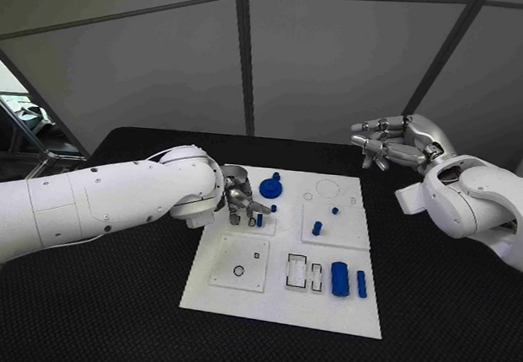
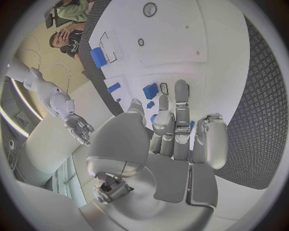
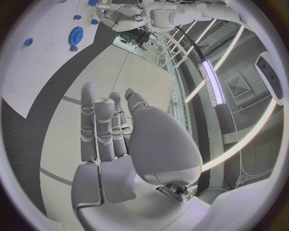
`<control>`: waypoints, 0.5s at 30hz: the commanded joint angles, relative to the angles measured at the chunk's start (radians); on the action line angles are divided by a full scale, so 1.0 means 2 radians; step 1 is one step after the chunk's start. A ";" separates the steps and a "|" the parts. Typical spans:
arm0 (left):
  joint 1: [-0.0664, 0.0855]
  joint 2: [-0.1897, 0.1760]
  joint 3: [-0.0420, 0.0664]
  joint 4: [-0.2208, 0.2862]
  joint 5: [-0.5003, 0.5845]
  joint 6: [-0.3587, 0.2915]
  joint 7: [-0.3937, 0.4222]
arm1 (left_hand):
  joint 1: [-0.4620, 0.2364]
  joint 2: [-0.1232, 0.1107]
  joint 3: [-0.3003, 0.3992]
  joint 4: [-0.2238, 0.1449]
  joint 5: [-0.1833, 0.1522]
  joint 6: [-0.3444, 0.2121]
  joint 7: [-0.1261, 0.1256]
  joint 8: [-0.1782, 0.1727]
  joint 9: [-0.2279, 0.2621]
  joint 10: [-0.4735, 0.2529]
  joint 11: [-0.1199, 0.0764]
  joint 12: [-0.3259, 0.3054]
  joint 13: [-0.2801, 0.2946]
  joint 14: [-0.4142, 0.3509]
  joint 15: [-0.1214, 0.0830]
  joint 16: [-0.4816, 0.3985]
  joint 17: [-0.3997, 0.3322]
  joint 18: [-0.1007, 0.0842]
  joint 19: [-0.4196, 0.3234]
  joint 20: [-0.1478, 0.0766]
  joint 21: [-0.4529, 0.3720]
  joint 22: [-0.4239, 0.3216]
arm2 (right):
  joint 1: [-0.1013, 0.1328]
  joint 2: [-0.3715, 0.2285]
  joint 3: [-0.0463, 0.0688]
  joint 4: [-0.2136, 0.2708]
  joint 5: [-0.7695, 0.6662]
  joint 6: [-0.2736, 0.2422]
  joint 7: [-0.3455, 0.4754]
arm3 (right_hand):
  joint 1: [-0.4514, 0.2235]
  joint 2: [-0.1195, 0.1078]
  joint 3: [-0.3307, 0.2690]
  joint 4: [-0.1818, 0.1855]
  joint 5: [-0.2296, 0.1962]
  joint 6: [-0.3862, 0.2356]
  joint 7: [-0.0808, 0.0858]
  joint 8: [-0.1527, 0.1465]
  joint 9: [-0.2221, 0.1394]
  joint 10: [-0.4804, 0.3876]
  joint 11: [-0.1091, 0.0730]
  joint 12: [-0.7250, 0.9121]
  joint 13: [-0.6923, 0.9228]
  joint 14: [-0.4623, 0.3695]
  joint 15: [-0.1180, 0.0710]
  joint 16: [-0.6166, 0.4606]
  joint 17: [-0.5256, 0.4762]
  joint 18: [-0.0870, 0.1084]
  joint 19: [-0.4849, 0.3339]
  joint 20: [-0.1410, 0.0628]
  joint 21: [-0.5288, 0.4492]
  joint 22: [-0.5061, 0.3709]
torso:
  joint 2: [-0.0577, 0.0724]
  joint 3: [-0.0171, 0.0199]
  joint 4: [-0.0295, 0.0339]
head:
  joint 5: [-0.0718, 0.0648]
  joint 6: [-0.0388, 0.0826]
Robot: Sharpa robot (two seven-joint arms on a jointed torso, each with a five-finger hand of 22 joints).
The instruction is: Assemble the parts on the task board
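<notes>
Head view is showing the left hand [image 1: 242, 198] reaching down onto the upper-left part of the task board [image 1: 281, 313], its fingers beside a small blue peg [image 1: 258, 220] that is standing upright in a square inset plate there. Whether the peg is being touched I cannot tell; the left wrist view is showing fingertips [image 2: 180, 91] lying among small blue pieces without making any contact plain. The right hand [image 1: 396, 141] is hovering well apart, raised beyond the far right corner of the board, fingers loosely curled and holding nothing.

I judge the step in hand to be seating or picking a peg at that inset. The next move is calling for a steady vertical motion, keeping the peg upright and clear of the blue gear [image 1: 269, 187] sitting just beside the hand.

As for holders: two rectangular slots [image 1: 296, 271] near the board's front are lying empty, with a blue cylinder [image 1: 339, 279] and a thinner blue bar [image 1: 361, 283] lying just beside them. Another short peg [image 1: 316, 228] is standing in the upper-right inset
</notes>
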 commanded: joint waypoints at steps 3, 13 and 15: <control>0.002 0.006 -0.001 -0.003 -0.006 0.025 -0.010 | 0.007 0.001 -0.004 -0.001 -0.002 -0.005 -0.001 0.004 0.005 0.003 0.000 0.004 0.002 0.004 -0.001 -0.002 0.002 -0.003 0.005 0.000 0.003 0.022 | 0.001 0.002 0.000 0.002 -0.012 0.009 -0.002 | 0.004 -0.004 0.001 -0.005 0.005 -0.006 0.000 -0.003 -0.001 -0.005 0.001 -0.004 -0.002 -0.002 0.000 -0.009 -0.005 0.002 0.005 -0.001 -0.006 -0.003 | 0.000 -0.0005 0.0008 | -0.001 0.000; 0.003 0.014 -0.002 -0.005 -0.007 0.029 -0.009 | 0.016 0.005 -0.006 -0.002 -0.002 -0.009 -0.002 0.012 0.015 0.003 0.000 0.005 0.003 0.005 -0.001 -0.005 0.004 -0.003 0.005 0.000 0.003 0.023 | 0.001 0.004 0.001 0.005 -0.022 0.016 -0.007 | 0.004 -0.004 0.003 -0.004 0.018 -0.008 0.000 -0.001 -0.001 -0.007 0.002 -0.006 -0.006 0.000 0.000 -0.017 -0.007 0.002 0.008 -0.001 -0.012 -0.007 | 0.001 -0.0009 0.0012 | -0.001 -0.002; 0.003 0.015 -0.002 -0.005 -0.007 0.028 -0.009 | 0.019 0.006 -0.006 -0.002 -0.002 -0.010 -0.002 0.014 0.018 0.003 0.000 0.006 0.004 0.005 -0.001 -0.005 0.005 -0.003 0.005 0.000 0.003 0.024 | 0.001 0.005 0.001 0.006 -0.023 0.018 -0.008 | 0.004 -0.004 0.003 -0.004 0.018 -0.008 0.000 -0.001 -0.001 -0.007 0.002 -0.006 -0.006 0.000 0.000 -0.017 -0.007 0.002 0.008 -0.001 -0.012 -0.007 | 0.001 -0.0009 0.0010 | -0.001 -0.003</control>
